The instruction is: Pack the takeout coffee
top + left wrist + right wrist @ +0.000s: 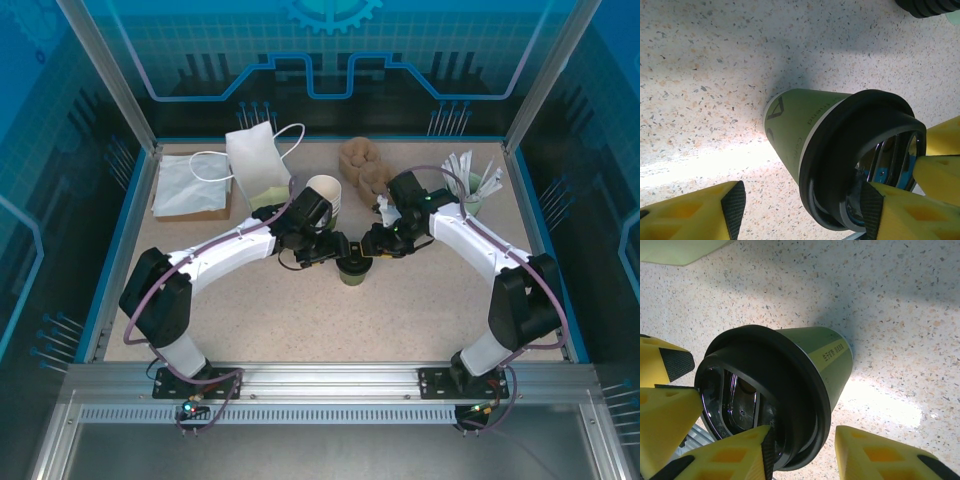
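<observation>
Speckled tabletop (300, 320), centre: takeout coffee (354, 270), upright, black lid (840, 150) on. My left gripper (335, 254) wide around it, one pad at the lid; right gripper (375, 246) part-open astride lid rim. Bare surface nearward; cup stack (325, 195) just behind; table edges well apart.

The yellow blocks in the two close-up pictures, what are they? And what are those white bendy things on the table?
The bendy things are a robot's left arm and right arm, seen by a camera above. Each ends in a gripper with two yellow fingers; small cameras on the wrists took the close-ups. Both meet at a green coffee cup with a black lid. The left gripper is open around it. The right gripper straddles the lid's rim; I can't tell if it squeezes. Also on the table: a stack of cups, a white bag, something brown and lumpy, and a cup of white sticks.
</observation>
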You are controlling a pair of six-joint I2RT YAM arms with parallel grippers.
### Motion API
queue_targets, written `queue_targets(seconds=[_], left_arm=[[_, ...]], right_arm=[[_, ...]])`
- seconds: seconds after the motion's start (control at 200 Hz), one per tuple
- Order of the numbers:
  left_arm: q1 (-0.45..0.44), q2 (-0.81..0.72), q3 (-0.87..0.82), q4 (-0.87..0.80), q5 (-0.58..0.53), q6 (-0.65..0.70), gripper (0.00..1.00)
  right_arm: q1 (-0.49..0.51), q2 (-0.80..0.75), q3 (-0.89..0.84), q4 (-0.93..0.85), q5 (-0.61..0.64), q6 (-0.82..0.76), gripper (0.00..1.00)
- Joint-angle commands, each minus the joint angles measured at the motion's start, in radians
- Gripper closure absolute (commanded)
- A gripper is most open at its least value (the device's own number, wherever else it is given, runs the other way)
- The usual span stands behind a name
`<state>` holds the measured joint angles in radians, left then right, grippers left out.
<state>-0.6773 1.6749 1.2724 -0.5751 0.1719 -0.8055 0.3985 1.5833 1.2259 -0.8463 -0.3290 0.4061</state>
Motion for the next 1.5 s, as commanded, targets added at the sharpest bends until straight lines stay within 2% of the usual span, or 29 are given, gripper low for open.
queue_targets(seconds=[0.0, 0.315, 0.625, 0.71, 0.815, 0.88, 1.141, 1.216, 1.256, 1.496], left_arm=[[-0.005, 0.002, -0.004, -0.023, -0.007, 0.017, 0.37], [-0.005, 0.045, -0.032, -0.017, -0.010, 0.013, 0.45], [-0.004, 0.018, -0.118, -0.015, -0.016, -0.023, 0.55], [-0.005, 0.007, -0.120, -0.009, -0.018, -0.022, 0.55], [-0.005, -0.013, -0.093, -0.006, -0.013, -0.014, 0.49], [-0.005, -0.026, -0.070, -0.011, -0.009, -0.007, 0.45], [-0.005, -0.126, -0.040, 0.007, 0.009, 0.002, 0.32], [-0.005, -0.173, -0.059, 0.015, -0.006, 0.011, 0.29], [-0.005, -0.200, -0.075, 0.016, -0.023, 0.025, 0.27], [-0.003, -0.421, -0.233, 0.014, -0.171, 0.062, 0.17]], right_arm=[[-0.010, 0.015, 0.014, -0.039, 0.001, -0.015, 0.62], [0.004, 0.048, -0.012, -0.089, 0.056, -0.030, 0.64], [0.010, 0.067, -0.045, -0.128, 0.123, -0.054, 0.65], [0.010, 0.059, -0.031, -0.126, 0.124, -0.068, 0.65], [0.010, 0.021, 0.005, -0.100, 0.106, -0.079, 0.61], [0.010, -0.006, 0.032, -0.083, 0.095, -0.081, 0.57], [0.020, -0.100, 0.068, -0.073, 0.107, -0.094, 0.29], [0.048, -0.126, 0.055, -0.077, 0.134, -0.105, 0.15], [0.070, -0.136, 0.051, -0.080, 0.154, -0.115, 0.01], [0.199, -0.088, 0.120, -0.165, 0.320, -0.136, 0.00]])
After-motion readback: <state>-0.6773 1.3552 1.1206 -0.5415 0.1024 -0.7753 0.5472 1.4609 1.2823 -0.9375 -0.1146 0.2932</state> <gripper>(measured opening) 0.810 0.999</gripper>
